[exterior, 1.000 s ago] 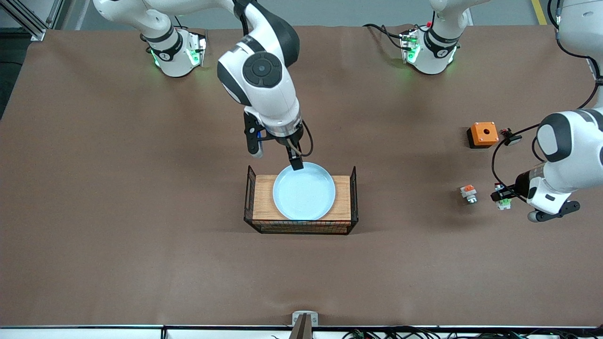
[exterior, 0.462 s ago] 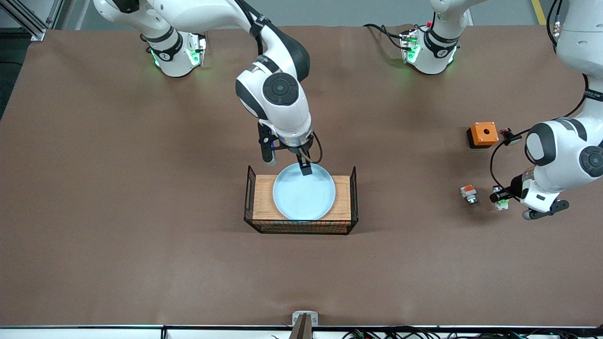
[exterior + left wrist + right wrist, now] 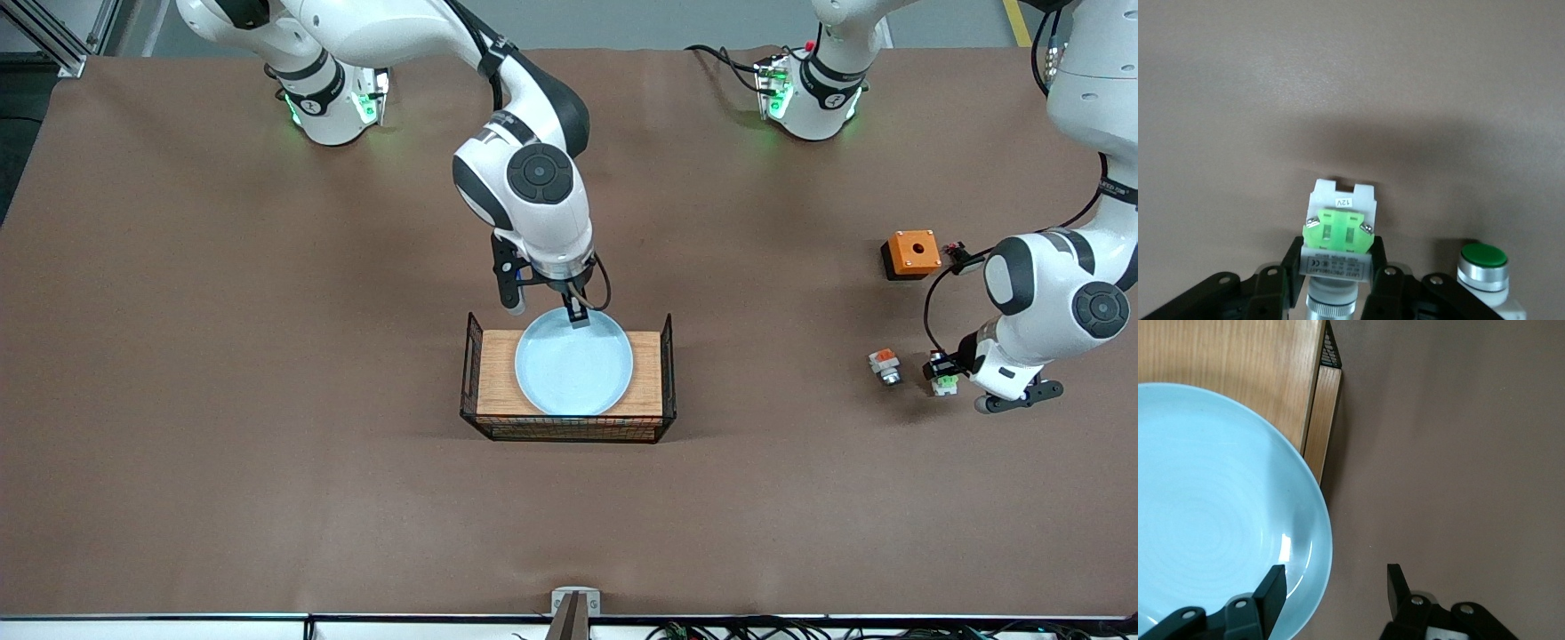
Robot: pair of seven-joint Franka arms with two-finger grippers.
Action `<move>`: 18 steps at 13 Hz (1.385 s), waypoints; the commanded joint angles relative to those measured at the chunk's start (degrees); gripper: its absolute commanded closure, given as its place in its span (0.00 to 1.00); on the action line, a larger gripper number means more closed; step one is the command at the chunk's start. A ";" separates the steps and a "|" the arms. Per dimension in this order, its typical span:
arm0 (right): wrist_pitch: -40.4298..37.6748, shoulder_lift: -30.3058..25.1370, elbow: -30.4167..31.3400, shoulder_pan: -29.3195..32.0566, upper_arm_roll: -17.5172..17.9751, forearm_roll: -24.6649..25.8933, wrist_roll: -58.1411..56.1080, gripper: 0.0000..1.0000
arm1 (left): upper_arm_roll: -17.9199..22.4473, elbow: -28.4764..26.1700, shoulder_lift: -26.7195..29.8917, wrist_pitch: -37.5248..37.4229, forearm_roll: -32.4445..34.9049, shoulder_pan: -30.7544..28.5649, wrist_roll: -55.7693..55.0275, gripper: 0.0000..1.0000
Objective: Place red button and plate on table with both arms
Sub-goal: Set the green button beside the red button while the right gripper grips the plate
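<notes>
Around the middle of the table, note the wooden board in its wire frame, carrying the plate. Your right gripper straddles the plate's rim at the edge toward the robots, one finger inside, one outside, jaws apart and not gripping. Toward the left arm's end, your left gripper is clamped on the red button, low over the table beside the green-topped button. Farther off sits the orange box.
</notes>
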State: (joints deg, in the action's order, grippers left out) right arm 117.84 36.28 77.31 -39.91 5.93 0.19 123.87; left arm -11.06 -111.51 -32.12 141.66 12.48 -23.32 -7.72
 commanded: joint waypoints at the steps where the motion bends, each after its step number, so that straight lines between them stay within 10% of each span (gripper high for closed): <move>1: -0.24 1.07 -1.63 0.18 0.14 1.30 1.11 0.39 | -0.72 -0.72 0.48 0.98 1.23 -1.81 3.84 0.46; 2: -0.24 1.16 -1.63 0.27 0.14 1.30 1.03 0.42 | -0.90 -0.72 0.74 0.98 1.14 -2.08 4.37 0.09; 3: -0.24 1.33 -1.63 0.35 0.23 1.30 1.02 0.42 | -0.99 -0.72 1.18 0.90 0.97 -2.08 4.38 0.00; 9: -0.16 1.86 -1.63 0.53 0.14 2.00 0.59 0.49 | -3.44 -0.02 8.46 -0.33 0.44 -2.08 3.59 0.00; 18: 0.99 2.21 -1.63 -0.43 0.14 4.91 0.32 0.85 | -7.14 3.84 24.20 -20.45 -7.12 -1.91 3.68 0.00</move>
State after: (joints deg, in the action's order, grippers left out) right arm 118.89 37.67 77.21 -40.05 5.74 3.51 123.79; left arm -17.78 -107.89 -10.65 124.32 6.50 -24.63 -4.25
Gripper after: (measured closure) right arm 0.802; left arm 0.000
